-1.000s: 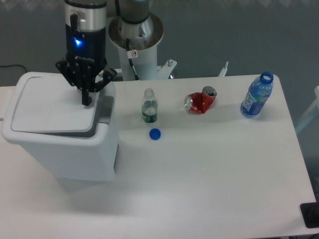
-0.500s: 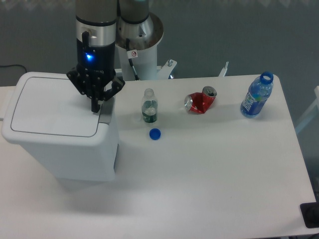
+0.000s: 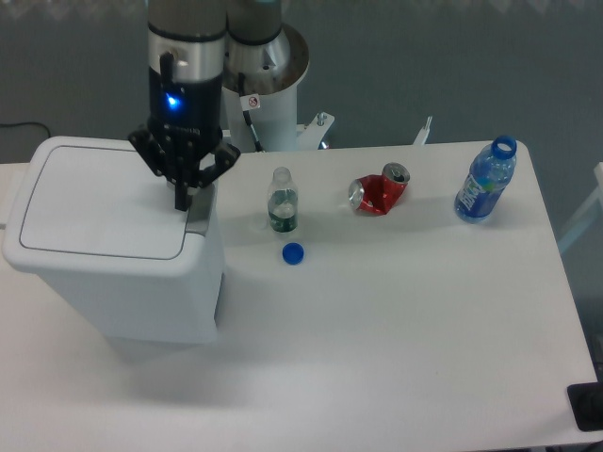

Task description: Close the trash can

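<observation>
Table (image 3: 396, 330): white, rectangular, carrying all loose items listed.
Small clear bottle (image 3: 282, 201): upright, uncapped, dark label around its lower half; left of centre, toward the far side.
Blue cap (image 3: 293, 252): lies flat on the table, just near of the small clear bottle, apart from it.
Red can (image 3: 378, 191): crushed, on its side, right of the small clear bottle.
Blue bottle (image 3: 486, 180): upright, open neck, blue label; far right corner area.
</observation>
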